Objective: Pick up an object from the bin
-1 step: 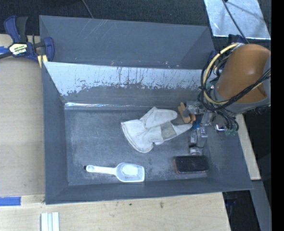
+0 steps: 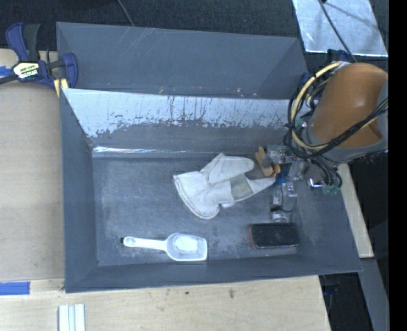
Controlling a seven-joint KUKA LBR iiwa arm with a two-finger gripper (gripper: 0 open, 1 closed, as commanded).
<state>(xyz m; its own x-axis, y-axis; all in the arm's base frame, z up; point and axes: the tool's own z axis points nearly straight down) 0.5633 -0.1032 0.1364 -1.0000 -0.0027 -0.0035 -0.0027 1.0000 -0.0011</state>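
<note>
**End effector low at the bin's right, close by a black slab**

From my seat the end effector (image 2: 281,211) is a tangle of metal and cable under the arm's orange cover (image 2: 348,95), and I cannot tell whether it is released or clenched. Its tip sits near the upper edge of a flat black rectangular object (image 2: 274,236), which lies on the floor of the grey bin (image 2: 190,61) towards the lower right corner. Whether they touch I cannot make out. A crumpled white work glove lies mid-bin, its right edge reaching the end effector. A small brown thing (image 2: 262,158) by the glove's upper right is partly hidden, and I cannot identify it. A white scoop (image 2: 169,245) lies lower left, well apart.
</note>
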